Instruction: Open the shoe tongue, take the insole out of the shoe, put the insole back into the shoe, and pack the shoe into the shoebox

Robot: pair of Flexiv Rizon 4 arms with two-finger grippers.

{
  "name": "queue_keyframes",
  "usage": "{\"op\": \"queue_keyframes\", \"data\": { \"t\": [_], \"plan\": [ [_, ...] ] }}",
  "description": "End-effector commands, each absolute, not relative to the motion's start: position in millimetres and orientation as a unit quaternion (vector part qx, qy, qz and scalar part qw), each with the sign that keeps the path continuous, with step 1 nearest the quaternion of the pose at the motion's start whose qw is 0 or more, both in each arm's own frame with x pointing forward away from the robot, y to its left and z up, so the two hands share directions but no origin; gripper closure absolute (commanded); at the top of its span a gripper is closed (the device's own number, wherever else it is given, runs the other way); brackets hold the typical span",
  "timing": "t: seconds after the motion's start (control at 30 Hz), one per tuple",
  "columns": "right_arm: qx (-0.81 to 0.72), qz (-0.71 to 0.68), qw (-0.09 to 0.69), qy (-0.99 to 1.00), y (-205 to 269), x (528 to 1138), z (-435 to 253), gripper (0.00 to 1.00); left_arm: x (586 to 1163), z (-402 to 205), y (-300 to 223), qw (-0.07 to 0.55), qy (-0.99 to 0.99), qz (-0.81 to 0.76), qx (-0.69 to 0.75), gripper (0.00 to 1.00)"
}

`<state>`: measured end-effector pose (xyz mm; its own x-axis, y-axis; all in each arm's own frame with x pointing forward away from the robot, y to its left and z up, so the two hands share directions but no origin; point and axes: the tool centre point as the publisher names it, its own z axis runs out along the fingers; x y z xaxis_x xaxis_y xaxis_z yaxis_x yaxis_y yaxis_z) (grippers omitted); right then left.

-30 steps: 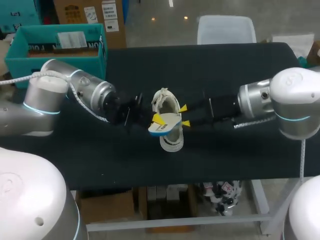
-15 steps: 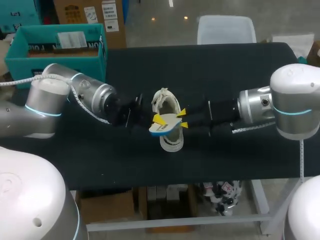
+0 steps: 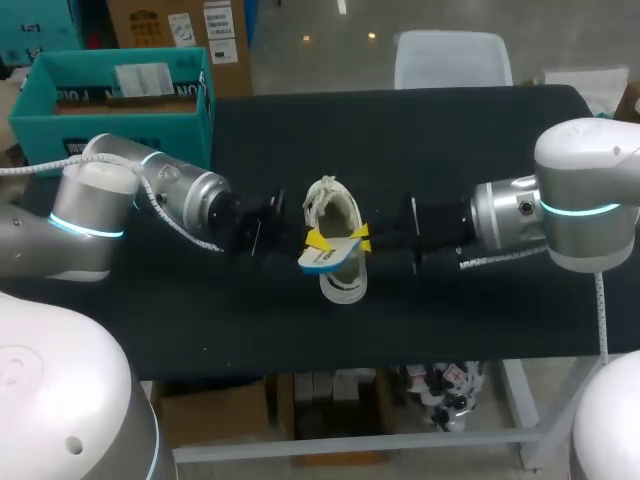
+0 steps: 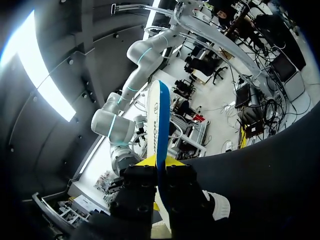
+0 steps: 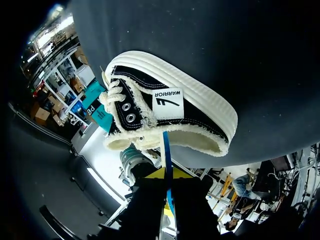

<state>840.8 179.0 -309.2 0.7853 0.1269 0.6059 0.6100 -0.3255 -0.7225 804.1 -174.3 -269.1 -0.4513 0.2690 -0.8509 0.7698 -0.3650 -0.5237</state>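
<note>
Holding the insole [image 3: 328, 255] roughly flat just above the shoe [image 3: 333, 203], the two arms met over the middle of the table [image 3: 480, 130]. The left gripper [image 3: 318, 241] was pinched on one side of the insole. The left wrist view showed the blue-edged sheet between its closed fingers. The right gripper [image 3: 358, 237] appeared to be pinched on the opposite side, the thin blue edge running between its fingers in its own wrist view. The shoe stood on its sole on the dark cloth, its frayed opening directly beneath the insole and neither gripper touching it. The teal shoebox [image 3: 120, 125] sat well apart, at the far left. The step seemed to be a handover or the insole's return to the shoe. To do this well, only one gripper should keep its hold, since two grips could buckle so thin a sheet. The toe end should then tip down into the opening and slide forward gently, so the unheld shoe did not skid.
</note>
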Motion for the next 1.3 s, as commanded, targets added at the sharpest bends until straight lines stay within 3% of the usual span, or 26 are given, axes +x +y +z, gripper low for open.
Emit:
{"op": "queue_keyframes", "data": {
  "t": [0.03,0.13,0.17,0.23,0.3,0.33,0.47,0.57,0.9,1.03,1.1,1.13,1.3],
  "plan": [
    [-0.779,-0.229,0.535,-0.235,178.7,838.6,-310.2,1.0,804.3,-267.0,-174.5,0.197,0.552,-0.645,0.491,0.67],
    [-0.778,-0.232,0.536,-0.233,178.1,838.4,-310.1,1.0,805.7,-265.4,-169.6,0.213,0.572,-0.626,0.486,0.32],
    [-0.777,-0.233,0.536,-0.233,178.1,838.4,-310.2,1.0,806.6,-264.5,-167.9,0.22,0.577,-0.619,0.484,0.28],
    [-0.776,-0.236,0.537,-0.232,178.2,838.4,-310.0,1.0,807.9,-264.1,-165.4,0.229,0.585,-0.612,0.48,0.33],
    [-0.775,-0.238,0.538,-0.232,178.2,838.4,-309.9,1.0,809.6,-266.3,-164.2,0.236,0.592,-0.606,0.477,0.51],
    [-0.774,-0.24,0.538,-0.232,178.2,838.3,-309.7,1.0,810.8,-268.3,-164.3,0.235,0.592,-0.606,0.476,0.56],
    [-0.775,-0.249,0.535,-0.227,175.7,836.6,-308.6,1.0,814.4,-277.6,-164.3,0.234,0.607,-0.6,0.465,0.59],
    [-0.775,-0.253,0.534,-0.224,174.6,836.3,-308.4,1.0,815.1,-284.7,-163.5,0.237,0.619,-0.592,0.458,0.72],
    [-0.776,-0.26,0.531,-0.221,173.6,836.1,-309.3,1.0,827.9,-301.5,-155.7,0.242,0.649,-0.578,0.431,0.67],
    [-0.775,-0.261,0.531,-0.223,174.6,836.3,-309.3,1.0,837.2,-303.6,-157.3,0.248,0.654,-0.577,0.422,0.69],
    [-0.775,-0.261,0.531,-0.224,175.1,836.4,-309.1,1.0,841.3,-304.4,-159.2,0.25,0.655,-0.579,0.417,0.74],
    [-0.774,-0.261,0.531,-0.224,175.2,836.5,-309.1,1.0,843.1,-304.9,-160.3,0.249,0.655,-0.583,0.412,0.97],
    [-0.774,-0.261,0.532,-0.226,176.5,837.7,-310.2,1.0,845.7,-305.7,-164.6,0.245,0.65,-0.591,0.411,1.0]
  ]
}}
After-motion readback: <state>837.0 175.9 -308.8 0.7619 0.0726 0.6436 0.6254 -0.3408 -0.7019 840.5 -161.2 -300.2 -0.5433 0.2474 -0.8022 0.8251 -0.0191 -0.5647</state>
